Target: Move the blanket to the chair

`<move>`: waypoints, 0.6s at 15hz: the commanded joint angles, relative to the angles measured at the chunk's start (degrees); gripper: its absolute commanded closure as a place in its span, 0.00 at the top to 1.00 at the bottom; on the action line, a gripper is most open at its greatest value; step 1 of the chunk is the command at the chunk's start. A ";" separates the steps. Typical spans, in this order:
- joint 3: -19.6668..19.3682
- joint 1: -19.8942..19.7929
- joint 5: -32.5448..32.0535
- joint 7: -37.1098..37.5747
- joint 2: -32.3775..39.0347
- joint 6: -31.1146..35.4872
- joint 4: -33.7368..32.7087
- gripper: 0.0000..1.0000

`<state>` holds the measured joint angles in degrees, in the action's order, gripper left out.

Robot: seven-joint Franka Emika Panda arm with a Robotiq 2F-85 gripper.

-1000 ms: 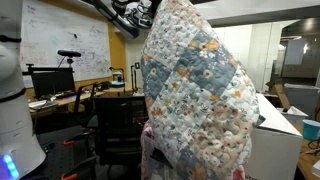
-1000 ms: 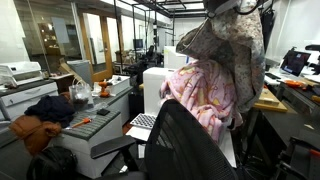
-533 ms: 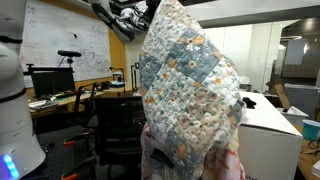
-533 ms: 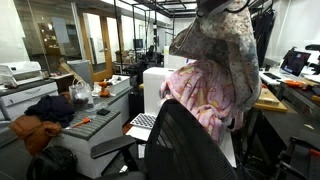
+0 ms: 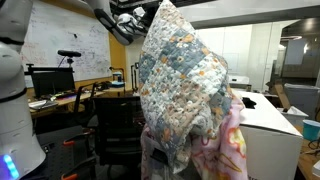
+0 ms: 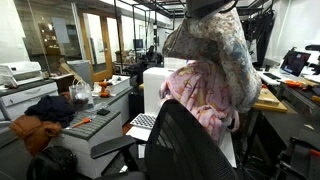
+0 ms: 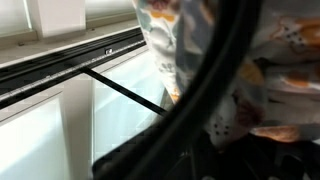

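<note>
At the far left of an exterior view a whiteboard hangs on the wall, with a monitor on the desk under it. Next comes the black chair, with its armrests toward the camera and nothing lying on its seat or back. Above it the arm reaches in from the top. The gripper is clenched on the top corner of the blanket.

The blanket is lifted high in the air and hangs down in a long drape, just to the right of the chair and not resting on it. Its lower part covers a pink blanket, which lies over something I cannot make out. At the right stands a white box.

In the wrist view the quilted cloth fills the right side, close to the camera. The jaws there are only a dark blur.
</note>
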<state>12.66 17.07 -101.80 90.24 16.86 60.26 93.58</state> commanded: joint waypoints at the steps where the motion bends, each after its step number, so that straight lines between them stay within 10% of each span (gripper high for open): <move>1: 0.74 1.09 -2.28 -3.46 1.11 2.14 -3.09 0.01; 9: 2.16 2.50 -1.01 -4.54 2.51 6.73 -3.53 0.01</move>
<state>14.23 18.66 -102.13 88.70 19.17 64.70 91.78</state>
